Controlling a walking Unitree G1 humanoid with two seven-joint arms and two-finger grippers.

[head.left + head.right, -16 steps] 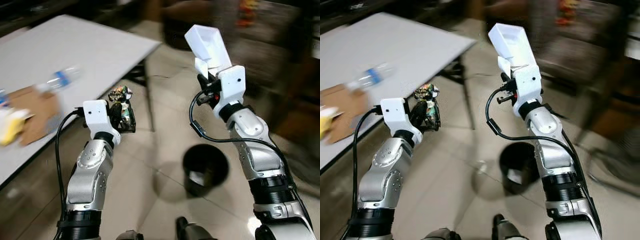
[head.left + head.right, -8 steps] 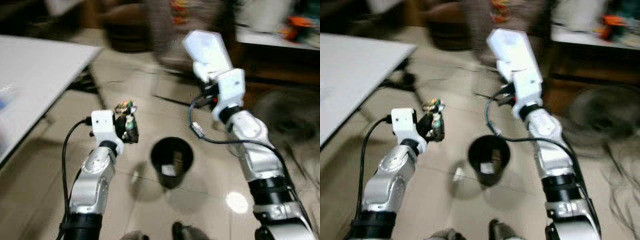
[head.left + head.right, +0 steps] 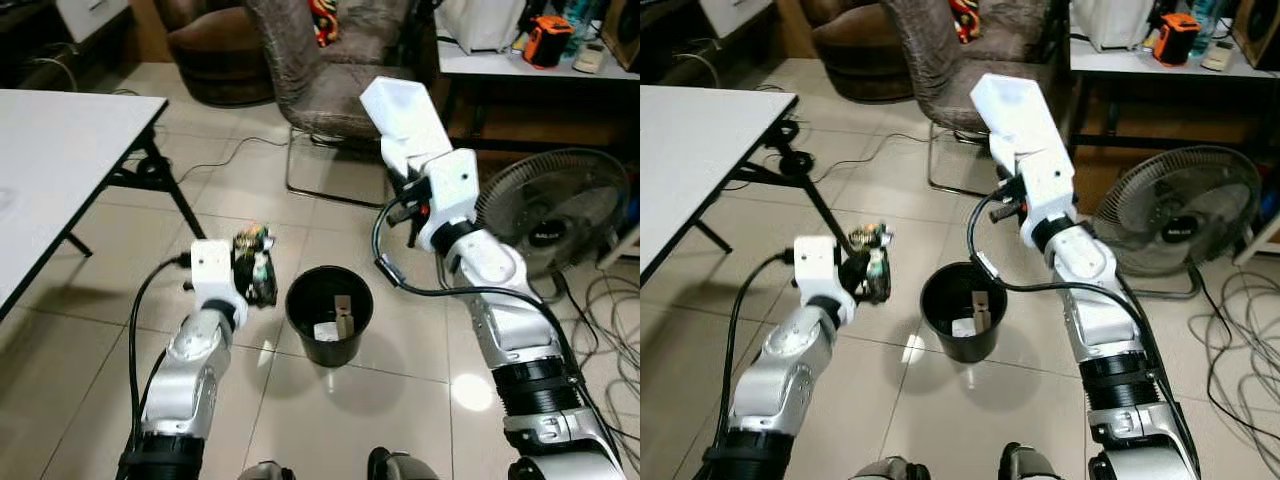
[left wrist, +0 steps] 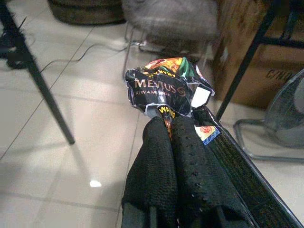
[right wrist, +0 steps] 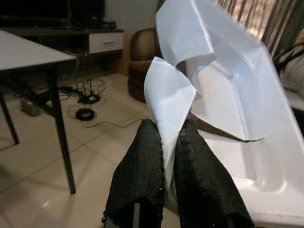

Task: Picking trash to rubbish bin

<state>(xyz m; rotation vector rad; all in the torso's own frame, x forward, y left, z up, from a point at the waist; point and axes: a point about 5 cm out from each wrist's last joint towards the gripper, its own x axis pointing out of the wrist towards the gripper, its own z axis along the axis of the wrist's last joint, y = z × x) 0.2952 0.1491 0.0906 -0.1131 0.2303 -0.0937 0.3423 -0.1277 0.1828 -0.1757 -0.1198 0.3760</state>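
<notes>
"MEVIUS" cigarette pack [image 4: 164, 90] is pinched in left end effector [image 4: 167, 124].

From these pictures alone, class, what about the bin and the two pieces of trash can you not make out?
- Black bin: head views show pale scraps inside; too small to identify.
- Crumpled wrapper in the left gripper: creases hide some print in the left wrist view.
- White plastic tray in the right gripper: cut off by the right wrist view's edge.

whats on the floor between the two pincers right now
The round black rubbish bin stands there, seen in both eye views, between the left pincer with the crumpled wrapper and the right pincer.
</notes>
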